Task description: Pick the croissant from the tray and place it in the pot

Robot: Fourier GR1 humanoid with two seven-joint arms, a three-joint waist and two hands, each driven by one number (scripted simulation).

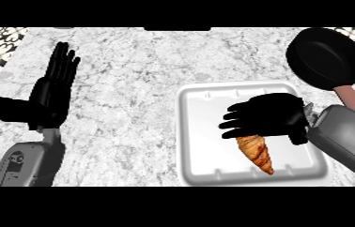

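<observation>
You have a marble counter (139, 104) with plenty of bare surface across its middle and left, from the far edge down to the near edge of the view, while the right side is crowded. The white tray (201, 127) sits low and right, its near rim close to the bottom of the view and its right rim running under the right forearm. The black pot (320, 57) lies beyond the tray at the upper right corner, partly cut by the right edge, with its pinkish handle (344, 94) pointing down toward the forearm; a narrow strip of counter separates pot and tray. Count one tray, one pot, one croissant and two hands. The croissant (257, 155) lies inside the tray, in its right half toward the near rim, tapering to a point that aims at the near right corner. Your right hand (267, 118) hangs over the tray directly above the croissant's broad end, fingers pointing left and slightly curled, spread a little apart; that broad end disappears beneath the palm, so you cannot tell whether the fingers touch it. Your left hand (55, 90) rests at the left edge, well apart from the tray, fingers straight, pressed together and pointing up.
</observation>
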